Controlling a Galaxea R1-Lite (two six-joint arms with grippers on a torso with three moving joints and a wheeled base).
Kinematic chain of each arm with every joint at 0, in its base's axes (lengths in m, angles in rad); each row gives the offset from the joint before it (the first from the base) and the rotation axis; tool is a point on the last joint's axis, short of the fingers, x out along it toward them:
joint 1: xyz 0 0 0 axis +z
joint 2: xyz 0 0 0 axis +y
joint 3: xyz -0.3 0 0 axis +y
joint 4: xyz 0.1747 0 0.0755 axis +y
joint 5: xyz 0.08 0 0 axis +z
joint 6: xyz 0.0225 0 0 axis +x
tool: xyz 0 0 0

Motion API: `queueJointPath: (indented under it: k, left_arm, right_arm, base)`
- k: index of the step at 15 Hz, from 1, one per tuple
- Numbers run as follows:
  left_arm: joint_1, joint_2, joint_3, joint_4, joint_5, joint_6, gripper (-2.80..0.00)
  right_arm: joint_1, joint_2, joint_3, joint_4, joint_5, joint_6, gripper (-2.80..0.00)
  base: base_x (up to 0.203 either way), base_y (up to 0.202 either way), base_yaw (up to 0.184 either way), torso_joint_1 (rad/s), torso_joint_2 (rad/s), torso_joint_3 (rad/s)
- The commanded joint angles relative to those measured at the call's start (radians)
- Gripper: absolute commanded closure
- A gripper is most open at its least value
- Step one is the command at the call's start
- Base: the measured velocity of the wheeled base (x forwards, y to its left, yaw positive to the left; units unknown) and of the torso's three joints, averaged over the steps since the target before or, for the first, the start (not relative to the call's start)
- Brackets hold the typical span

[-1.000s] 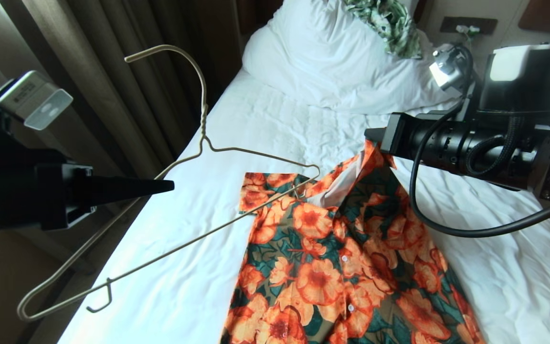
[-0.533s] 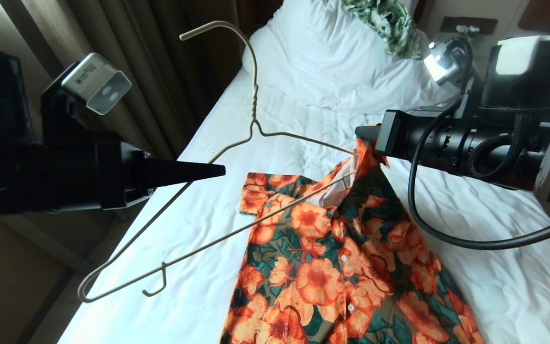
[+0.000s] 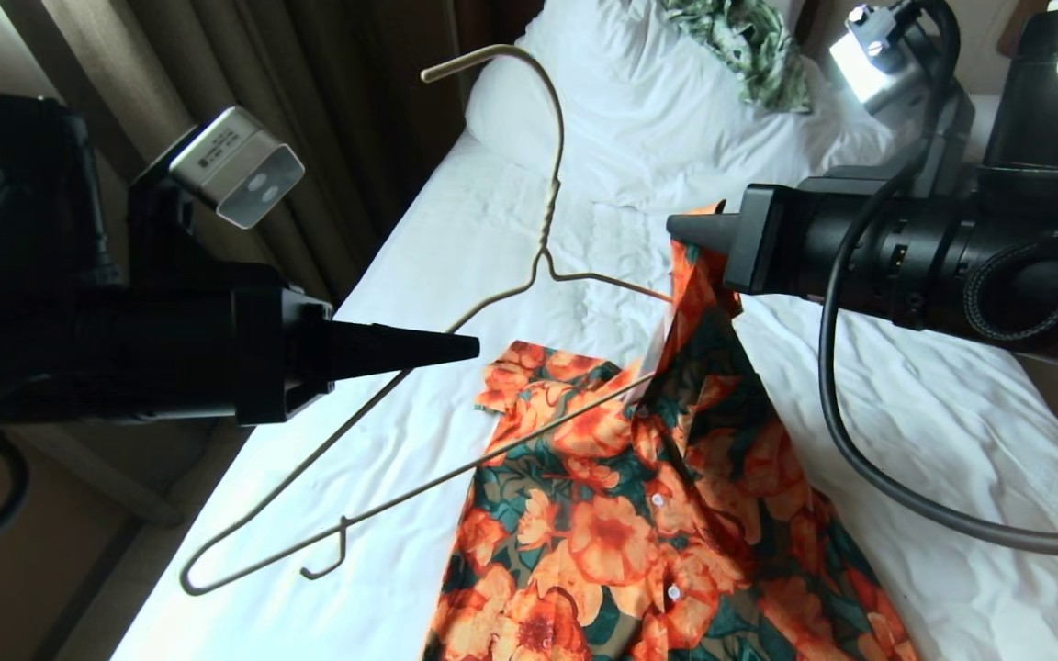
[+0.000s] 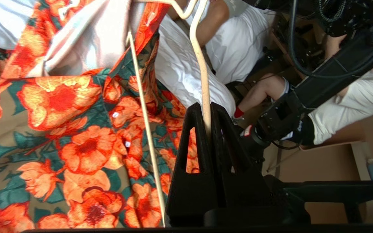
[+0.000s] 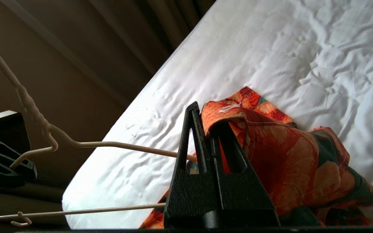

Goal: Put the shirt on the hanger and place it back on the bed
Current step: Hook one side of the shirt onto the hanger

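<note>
The shirt (image 3: 621,532), orange flowers on dark green, lies spread on the bed (image 3: 382,431). My right gripper (image 3: 676,229) is shut on its collar and holds that edge lifted off the sheet; the pinched cloth (image 5: 270,145) hangs from the gripper (image 5: 202,113). My left gripper (image 3: 472,346) is shut on the left shoulder wire of the cream hanger (image 3: 549,211), which hangs tilted over the bed, hook upward. The hanger's right end passes under the raised collar into the shirt's neck opening. The wire (image 4: 202,64) runs between the left gripper's (image 4: 207,111) jaws.
A white pillow (image 3: 658,119) with a green-and-white leaf-print cloth (image 3: 749,46) lies at the head of the bed. Dark curtains (image 3: 309,138) hang along the bed's left edge. A seated person's legs (image 4: 261,94) show beyond the bed's near side.
My left gripper has carried the hanger to the right, and its right end has gone in under the collar. My right gripper has lifted the collar higher.
</note>
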State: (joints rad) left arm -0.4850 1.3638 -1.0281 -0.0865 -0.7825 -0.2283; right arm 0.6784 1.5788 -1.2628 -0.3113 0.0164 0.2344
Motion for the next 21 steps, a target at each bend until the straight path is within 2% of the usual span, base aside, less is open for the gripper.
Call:
queueJointPath:
  k: [1, 5, 10, 12, 14, 15, 17, 19, 21]
  left_arm:
    - [-0.044, -0.003, 0.000, 0.001, 0.005, -0.005, 0.00]
    - [-0.132, 0.001, 0.034, 0.003, 0.080, -0.017, 0.00]
    - [-0.166, 0.061, 0.030, -0.009, 0.084, -0.017, 0.00]
    - [-0.173, 0.074, 0.042, -0.098, 0.085, -0.040, 0.00]
    - [-0.195, 0.087, 0.056, -0.191, 0.099, -0.105, 0.00]
    - [-0.212, 0.099, 0.063, -0.227, 0.138, -0.113, 0.00]
    - [-0.225, 0.122, 0.082, -0.282, 0.176, -0.119, 0.00]
    - [-0.236, 0.146, 0.096, -0.350, 0.179, -0.123, 0.00]
    - [-0.261, 0.153, 0.115, -0.421, 0.181, -0.153, 0.00]
  right_arm:
    - [0.020, -0.005, -0.001, -0.005, 0.000, -0.051, 0.00]
    - [0.023, -0.025, 0.003, -0.002, 0.002, -0.134, 0.00]
    - [0.100, -0.072, 0.011, 0.041, 0.000, -0.151, 0.00]
    - [0.112, -0.084, 0.019, 0.044, -0.001, -0.152, 0.00]
    - [0.131, -0.101, 0.040, 0.041, -0.004, -0.152, 0.00]
    - [0.135, -0.113, 0.048, 0.042, -0.005, -0.152, 0.00]
    - [0.139, -0.142, 0.065, 0.043, -0.004, -0.152, 0.00]
    - [0.141, -0.167, 0.069, 0.044, -0.001, -0.152, 0.00]
    - [0.141, -0.196, 0.081, 0.044, -0.001, -0.155, 0.00]
  base:
    - [0.000, 0.000, 0.000, 0.000, 0.00, 0.000]
    - [0.000, 0.000, 0.000, 0.000, 0.00, 0.000]
    - [0.000, 0.000, 0.000, 0.000, 0.00, 0.000]
    - [0.000, 0.000, 0.000, 0.000, 0.00, 0.000]
    - [0.000, 0.000, 0.000, 0.000, 0.00, 0.000]
    - [0.000, 0.000, 0.000, 0.000, 0.00, 0.000]
    - [0.000, 0.000, 0.000, 0.000, 0.00, 0.000]
    - [0.000, 0.000, 0.000, 0.000, 0.00, 0.000]
    - [0.000, 0.000, 0.000, 0.000, 0.00, 0.000]
